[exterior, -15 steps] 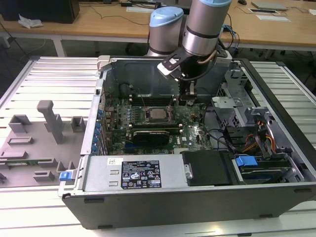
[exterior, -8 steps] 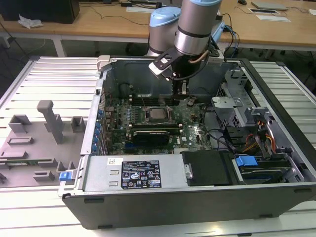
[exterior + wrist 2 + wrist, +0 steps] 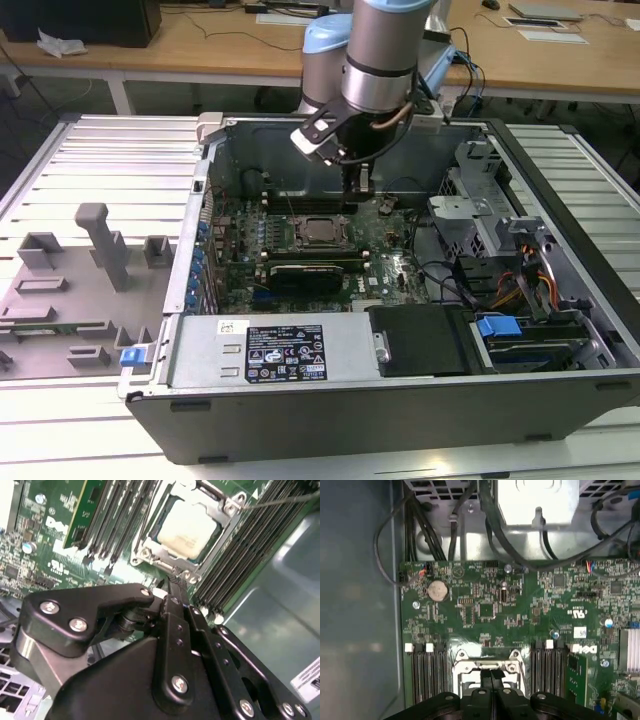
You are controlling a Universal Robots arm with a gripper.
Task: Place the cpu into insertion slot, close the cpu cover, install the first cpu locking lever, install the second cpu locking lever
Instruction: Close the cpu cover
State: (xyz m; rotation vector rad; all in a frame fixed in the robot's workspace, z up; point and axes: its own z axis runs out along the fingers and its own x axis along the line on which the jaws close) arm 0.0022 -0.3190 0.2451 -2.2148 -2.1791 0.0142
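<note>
I find the gripper pressed together, pinching nothing, low inside the computer case. In the exterior view it hangs at 1 o'clock of the insertion slot. The cpu lies seated there, with the cpu cover flat around it.

We see the cpu lying flat in the slot at the middle of the green board, its pale silvery square top facing up. In the second wrist view the cover, a thin shiny metal frame, lies down around it, the chip showing through its window. A thin wire lever juts out from one corner.
</note>
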